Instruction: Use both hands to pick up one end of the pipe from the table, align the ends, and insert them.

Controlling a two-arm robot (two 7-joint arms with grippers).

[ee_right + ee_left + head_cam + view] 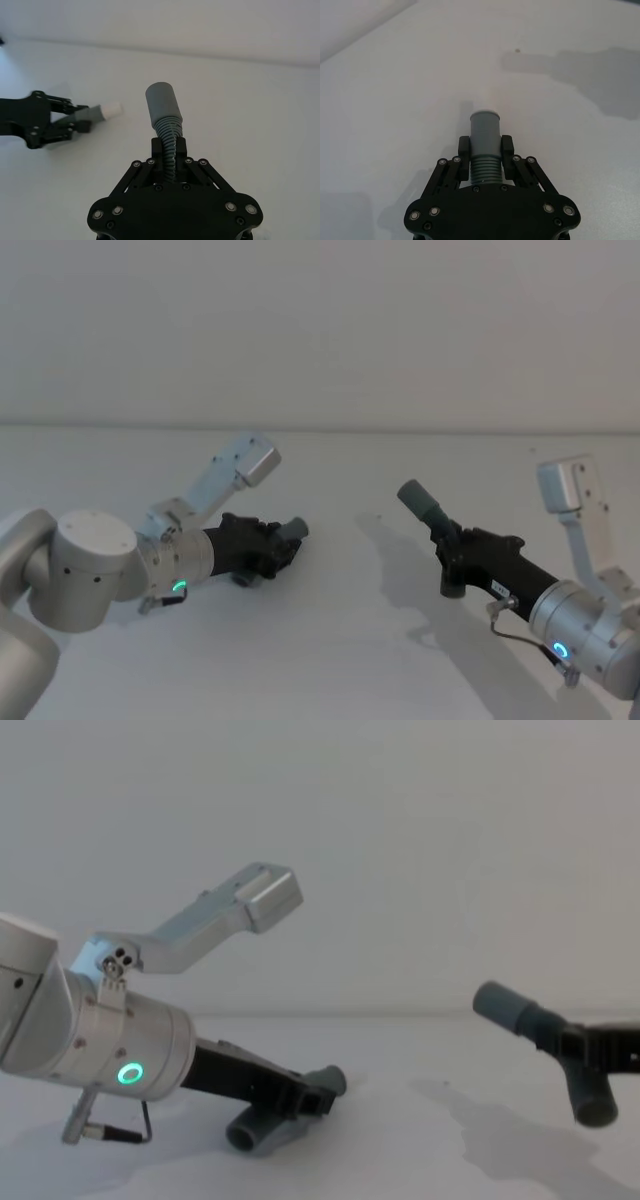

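My left gripper (275, 548) is shut on the short ribbed pipe piece (485, 167), low over the white table (330, 660). That piece's grey cuff (485, 131) with its white tip (111, 110) sticks out past the fingers toward the right. Its other end (250, 1132) hangs down near the table. My right gripper (450, 542) is shut on the other ribbed pipe piece (170, 140) and holds it raised. Its wider grey cuff (420, 502) points up and to the left. A clear gap separates the two ends. In the right wrist view the left gripper (80, 125) shows farther off.
The table is plain white, with a pale wall (320, 330) behind it. Shadows of the arms fall on the surface between the grippers (400, 580).
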